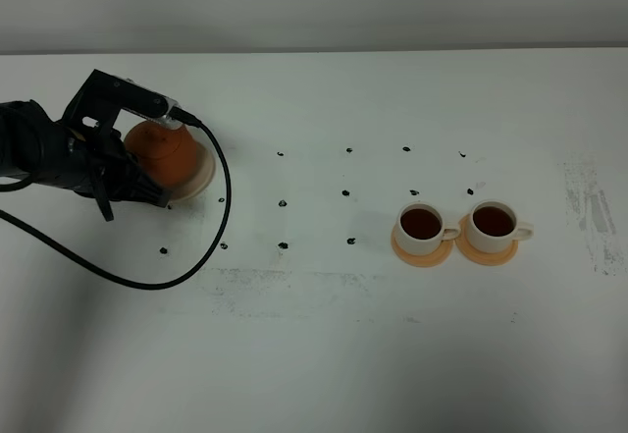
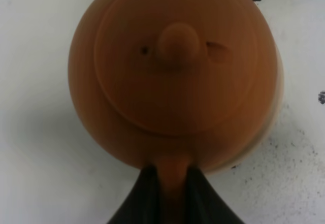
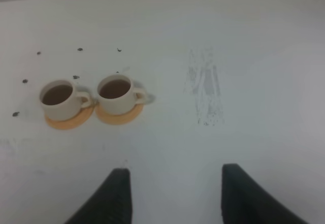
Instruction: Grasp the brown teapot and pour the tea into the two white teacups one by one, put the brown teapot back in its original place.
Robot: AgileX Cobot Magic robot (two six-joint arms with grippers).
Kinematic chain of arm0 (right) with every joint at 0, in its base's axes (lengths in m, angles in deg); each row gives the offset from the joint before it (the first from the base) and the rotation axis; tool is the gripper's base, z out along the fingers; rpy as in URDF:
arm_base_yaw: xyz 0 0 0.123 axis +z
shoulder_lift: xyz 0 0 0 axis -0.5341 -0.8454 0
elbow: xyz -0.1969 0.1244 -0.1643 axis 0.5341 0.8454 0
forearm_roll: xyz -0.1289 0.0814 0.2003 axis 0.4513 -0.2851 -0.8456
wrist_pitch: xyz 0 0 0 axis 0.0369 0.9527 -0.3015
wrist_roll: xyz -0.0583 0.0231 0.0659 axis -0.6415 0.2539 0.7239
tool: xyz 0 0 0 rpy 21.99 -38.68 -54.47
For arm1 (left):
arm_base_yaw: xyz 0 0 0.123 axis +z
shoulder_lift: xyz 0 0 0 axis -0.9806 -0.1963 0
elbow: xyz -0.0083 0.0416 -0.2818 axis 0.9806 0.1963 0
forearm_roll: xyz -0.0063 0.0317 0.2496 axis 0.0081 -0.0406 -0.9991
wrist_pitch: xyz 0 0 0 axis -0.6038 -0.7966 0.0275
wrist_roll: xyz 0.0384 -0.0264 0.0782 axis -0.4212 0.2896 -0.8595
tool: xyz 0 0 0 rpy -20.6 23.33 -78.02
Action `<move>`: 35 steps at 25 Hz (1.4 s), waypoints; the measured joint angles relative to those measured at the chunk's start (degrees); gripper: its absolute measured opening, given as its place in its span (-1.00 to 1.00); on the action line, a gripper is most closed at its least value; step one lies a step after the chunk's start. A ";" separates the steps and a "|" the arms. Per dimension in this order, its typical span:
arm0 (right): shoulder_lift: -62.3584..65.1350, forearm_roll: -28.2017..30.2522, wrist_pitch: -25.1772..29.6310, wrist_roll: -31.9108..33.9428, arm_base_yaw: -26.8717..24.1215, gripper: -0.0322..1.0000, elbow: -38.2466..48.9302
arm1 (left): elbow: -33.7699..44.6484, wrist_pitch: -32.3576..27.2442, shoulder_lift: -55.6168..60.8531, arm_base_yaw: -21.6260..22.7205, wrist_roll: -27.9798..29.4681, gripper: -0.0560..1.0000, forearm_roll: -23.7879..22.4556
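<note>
Both teacups [image 1: 422, 225] are filled with tea, and the brown teapot [image 1: 165, 154], hard, smooth, breakable clay, is pinched by its loop handle in the left gripper [image 2: 172, 181] over the beige saucer [image 1: 201, 173], right gripper [image 3: 175, 193] spread empty.

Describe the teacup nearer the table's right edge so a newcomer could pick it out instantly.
On the white table, look right of centre, far from the left gripper shut on the brown teapot. Two white teacups sit side by side on orange saucers, both holding dark tea. The right-hand teacup is the one closer to the grey scuff marks, sitting slightly farther back than the left-hand teacup.
</note>
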 joint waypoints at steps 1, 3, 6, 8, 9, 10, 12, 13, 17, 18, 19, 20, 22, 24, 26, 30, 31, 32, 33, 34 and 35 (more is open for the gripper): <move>0.00 0.00 0.00 0.00 0.00 -0.11 0.00 | 0.00 0.00 0.00 0.00 0.00 -0.66 -0.45; 0.00 0.00 0.00 0.00 0.00 -0.11 0.00 | 0.00 -0.11 0.00 0.00 0.02 -0.66 -1.35; 0.00 0.00 0.00 0.00 0.00 -0.11 0.00 | 0.00 -0.17 0.00 0.00 0.02 -0.66 -1.83; 0.00 0.00 0.00 0.00 0.00 -0.11 0.00 | 0.00 -0.17 0.00 0.00 0.02 -0.66 -2.03; 0.00 0.00 0.00 0.00 0.00 -0.11 0.00 | 0.00 -0.17 0.00 0.00 0.02 -0.66 -2.17; 0.00 0.00 0.00 0.00 0.00 -0.11 0.00 | 0.00 -0.17 0.00 0.00 0.08 -0.66 -2.52; 0.00 0.00 0.00 0.00 0.00 -0.11 0.00 | 0.00 -0.17 0.00 -0.05 0.08 -0.66 -3.20; 0.00 0.00 0.00 0.00 0.00 -0.11 0.00 | 0.00 -0.17 0.00 -0.05 0.08 -0.66 -3.47; 0.00 0.00 0.00 0.00 0.00 -0.11 0.00 | 0.00 -0.48 0.00 -0.05 0.08 -0.66 -3.68; 0.00 0.00 0.00 0.00 0.00 -0.11 0.00 | 0.00 -0.70 0.00 -0.05 0.08 -0.66 -3.68; 0.00 0.00 0.00 0.00 0.00 -0.11 0.00 | 0.00 -0.95 0.00 -0.05 0.08 -0.66 -3.74; 0.00 0.00 0.00 0.00 0.00 -0.11 0.00 | 0.00 -1.03 0.00 -0.05 0.08 -0.66 -3.74; 0.00 0.00 0.00 0.00 0.00 -0.11 0.00 | 0.00 -1.10 0.00 -0.05 0.08 -0.66 -3.78; 0.00 0.00 0.00 0.00 0.00 -0.11 0.00 | 0.00 -1.18 0.00 -0.05 0.08 -0.66 -3.85; 0.00 0.00 0.00 0.00 0.00 -0.11 0.00 | 0.00 -1.22 0.00 -0.05 0.08 -0.66 -3.85; 0.00 0.00 0.00 0.00 0.00 -0.11 0.00 | 0.00 -1.22 0.00 -0.05 0.08 -0.61 -3.85; 0.00 0.00 0.00 0.00 0.00 -0.11 0.00 | 0.00 -1.22 0.00 -0.05 0.08 -0.58 -3.85; 0.00 0.00 0.00 0.00 0.00 -0.11 0.00 | 0.00 -0.96 0.00 -0.05 0.08 -0.55 -3.85; 0.00 0.00 0.00 0.00 0.00 -0.11 0.00 | 0.00 -0.71 0.00 -0.05 0.20 -0.52 -3.85; 0.00 0.00 0.00 0.00 0.00 -0.11 0.00 | 0.00 -0.59 0.00 -0.05 0.37 -0.48 -3.85; 0.00 0.00 0.00 0.00 0.00 -0.11 0.00 | 0.00 -0.59 0.00 -0.05 0.70 -0.43 -3.85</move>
